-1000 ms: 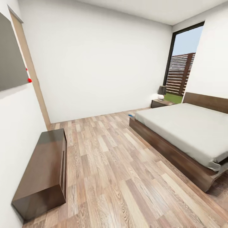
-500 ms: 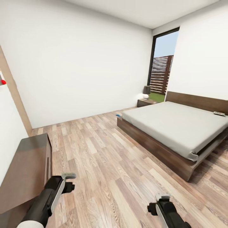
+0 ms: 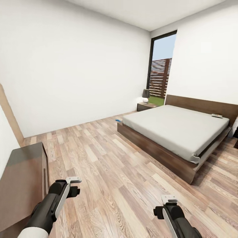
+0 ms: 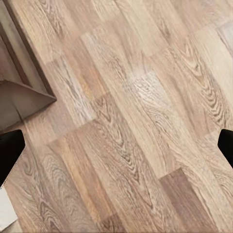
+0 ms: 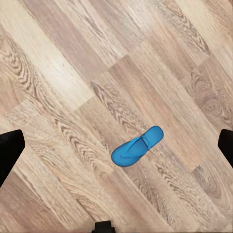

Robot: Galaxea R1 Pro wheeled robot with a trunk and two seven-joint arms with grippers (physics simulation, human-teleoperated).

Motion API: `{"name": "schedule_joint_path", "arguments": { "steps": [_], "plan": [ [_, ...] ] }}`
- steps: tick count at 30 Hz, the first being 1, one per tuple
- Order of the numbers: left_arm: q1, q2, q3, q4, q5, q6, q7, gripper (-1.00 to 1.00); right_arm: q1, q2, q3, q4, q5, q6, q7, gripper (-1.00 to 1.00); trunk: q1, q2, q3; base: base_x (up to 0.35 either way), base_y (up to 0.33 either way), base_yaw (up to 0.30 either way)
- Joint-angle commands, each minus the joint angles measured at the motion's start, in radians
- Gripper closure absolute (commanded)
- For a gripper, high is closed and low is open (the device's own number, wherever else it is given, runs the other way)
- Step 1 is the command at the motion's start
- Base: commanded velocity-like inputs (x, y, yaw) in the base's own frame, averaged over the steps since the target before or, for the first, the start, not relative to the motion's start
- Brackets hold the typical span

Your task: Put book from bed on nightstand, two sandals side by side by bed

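Risk: overlooking the blue sandal lying flat on the plank floor below the right gripper, jaws spread wide, holding nothing. Likely cause: blocked from the head view by the arm. Left gripper likewise wide, empty, over bare floor beside the sideboard. Second sandal at the far left corner of the bed. Book near the headboard, far right. Nightstand with lamp beyond. Open floor between; no obstruction.
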Motion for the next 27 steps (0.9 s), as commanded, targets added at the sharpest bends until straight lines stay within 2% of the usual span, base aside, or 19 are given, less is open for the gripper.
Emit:
{"name": "schedule_joint_path", "arguments": {
  "steps": [1, 13, 27],
  "plan": [
    [0.0, 0.0, 0.0, -0.001, 0.004, 0.004, 0.005, -1.0, -0.001, 0.0, 0.0, -0.002, -0.001, 0.006, -0.004, -1.0, 0.0, -0.001, -0.001, 0.0, 0.241, -0.233],
    [0.0, -0.005, -0.002, -0.009, 0.003, 0.004, 0.006, -1.0, -0.001, 0.0, -0.003, -0.011, -0.002, 0.011, -0.006, -1.0, 0.0, -0.001, -0.001, 0.022, 0.045, -0.249],
    [-0.001, -0.006, -0.003, -0.009, 0.002, 0.004, 0.009, -1.0, -0.001, 0.0, -0.006, -0.011, -0.002, 0.011, -0.005, -1.0, 0.0, -0.001, -0.004, 0.314, 0.034, -0.226]
  ]
}}
